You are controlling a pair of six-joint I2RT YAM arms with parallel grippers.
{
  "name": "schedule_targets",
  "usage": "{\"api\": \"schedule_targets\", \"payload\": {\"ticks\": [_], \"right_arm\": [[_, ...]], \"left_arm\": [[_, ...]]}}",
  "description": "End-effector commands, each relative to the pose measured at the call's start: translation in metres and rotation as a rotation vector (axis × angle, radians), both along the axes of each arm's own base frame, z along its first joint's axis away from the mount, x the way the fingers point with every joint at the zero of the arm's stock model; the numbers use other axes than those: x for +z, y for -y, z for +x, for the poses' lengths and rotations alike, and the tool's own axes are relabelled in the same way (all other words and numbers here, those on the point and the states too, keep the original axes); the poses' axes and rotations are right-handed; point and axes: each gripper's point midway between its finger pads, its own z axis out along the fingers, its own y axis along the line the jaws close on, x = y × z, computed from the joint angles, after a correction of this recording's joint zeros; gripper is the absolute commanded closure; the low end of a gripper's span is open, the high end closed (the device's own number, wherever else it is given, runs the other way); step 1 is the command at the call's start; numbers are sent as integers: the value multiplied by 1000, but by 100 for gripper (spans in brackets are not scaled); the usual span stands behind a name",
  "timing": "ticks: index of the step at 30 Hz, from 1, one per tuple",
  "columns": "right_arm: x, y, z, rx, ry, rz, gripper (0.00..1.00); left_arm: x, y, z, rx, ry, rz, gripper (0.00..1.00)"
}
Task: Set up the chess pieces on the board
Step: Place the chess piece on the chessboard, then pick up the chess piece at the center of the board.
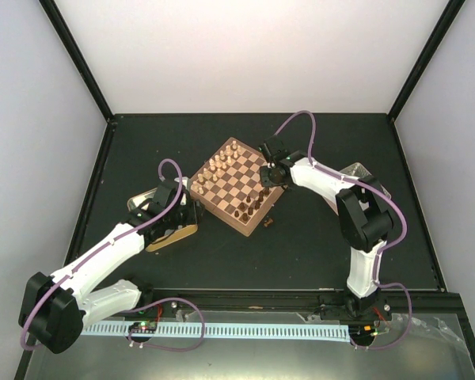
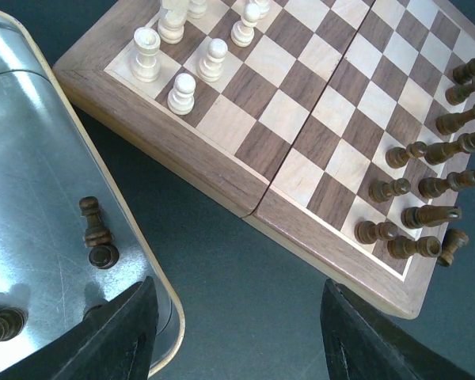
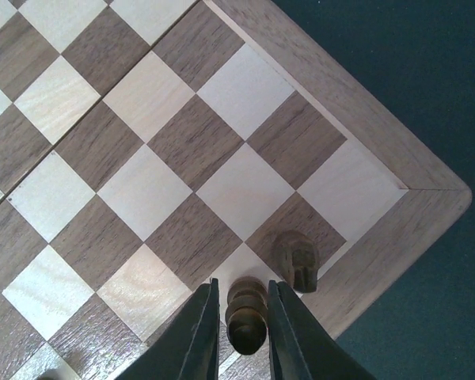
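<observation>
The board [image 1: 236,187] lies turned like a diamond at the table's middle. Dark chess pieces [image 1: 249,207] stand along its near right side, and they also show in the left wrist view [image 2: 427,190]. My right gripper [image 1: 267,180] is over the board's right corner. In the right wrist view it [image 3: 242,283] is shut on a dark chess piece [image 3: 246,315] over a light square, beside a dark knight [image 3: 295,260]. My left gripper [image 2: 241,332] is open and empty over the mat between the board [image 2: 222,158] and a metal tray [image 2: 39,158] holding dark pieces [image 2: 95,231].
Cream pieces [image 1: 218,166] stand along the board's far left side. One dark piece [image 1: 271,222] lies on the mat near the board's near right edge. A second metal tray [image 1: 358,174] sits behind my right arm.
</observation>
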Motion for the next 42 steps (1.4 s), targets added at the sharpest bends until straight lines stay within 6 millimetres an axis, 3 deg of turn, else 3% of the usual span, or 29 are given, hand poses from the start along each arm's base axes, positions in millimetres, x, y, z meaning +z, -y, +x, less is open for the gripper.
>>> {"api": "schedule_targets", "payload": {"ticks": [1, 10, 14, 20, 26, 33, 38, 42], "right_arm": [[7, 2, 4, -16, 11, -19, 82], [17, 0, 0, -13, 12, 12, 79], [43, 5, -1, -49, 66, 43, 76], [83, 37, -14, -155, 178, 33, 66], [68, 53, -62, -161, 102, 85, 59], [22, 14, -116, -84, -56, 227, 57], [-3, -16, -130, -42, -123, 218, 57], [-14, -24, -127, -42, -124, 179, 56]], "left_arm": [[21, 2, 8, 18, 49, -24, 42], [22, 5, 7, 2, 47, -36, 42], [32, 18, 6, -70, 75, -76, 41], [54, 45, 0, -228, 161, -115, 41], [56, 59, -2, -271, 183, -117, 42], [50, 56, 3, -224, 176, -115, 42], [47, 52, 1, -217, 174, -103, 41], [45, 49, -1, -212, 177, -98, 41]]}}
